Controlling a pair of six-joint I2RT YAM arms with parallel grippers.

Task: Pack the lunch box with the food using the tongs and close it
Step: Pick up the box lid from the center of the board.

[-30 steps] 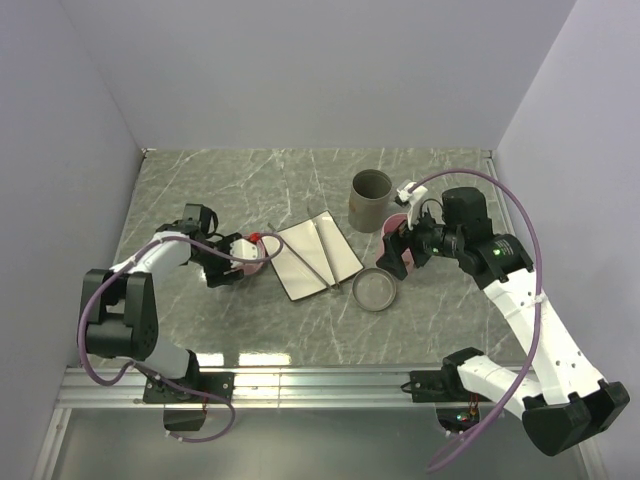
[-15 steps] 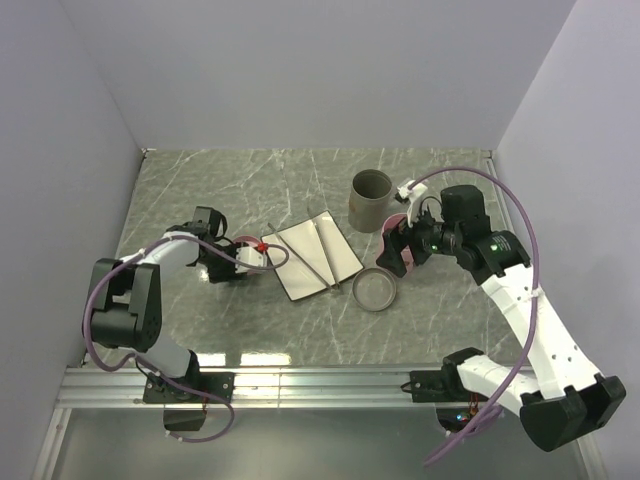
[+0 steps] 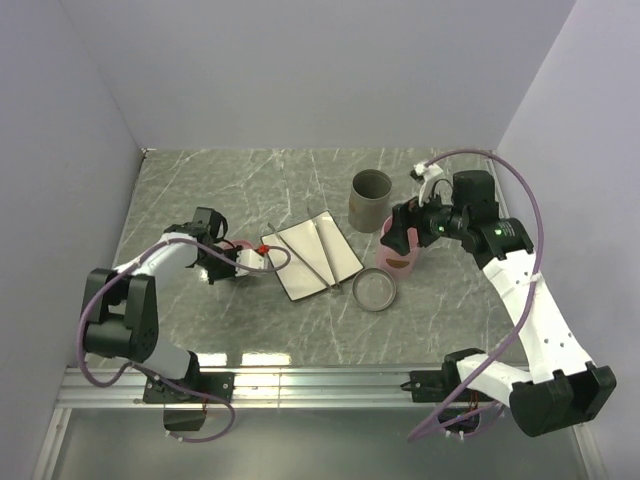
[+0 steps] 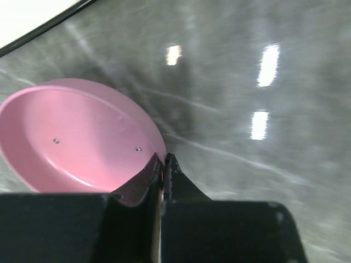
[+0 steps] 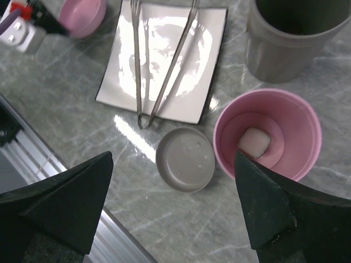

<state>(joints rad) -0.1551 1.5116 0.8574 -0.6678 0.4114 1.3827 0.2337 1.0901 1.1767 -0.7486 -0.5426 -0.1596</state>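
Note:
The lunch box is a pink round container [image 5: 267,134] [image 3: 402,252] right of centre, with a white square food piece [image 5: 253,143] lying inside it. Its pink lid [image 4: 77,137] [image 3: 238,246] lies on the table at the left. My left gripper [image 4: 163,159] [image 3: 232,262] is shut on that lid's rim. The thin silver tongs [image 5: 159,60] [image 3: 327,262] lie in a V on a white square plate [image 5: 216,33] [image 3: 345,250]. High over the pink container and a grey lid, my right gripper [image 5: 173,159] [image 3: 400,238] stands open and holds nothing.
A tall grey cup [image 5: 290,38] [image 3: 370,198] stands behind the pink container. A shallow grey lid [image 5: 185,159] [image 3: 374,290] lies in front of the plate. The metal rail [image 3: 320,380] runs along the near table edge. Walls close in on the left, back and right.
My left gripper has shut on the rim of the pink lid. The right arm has lifted and shifted back a little above the pink container, still open.

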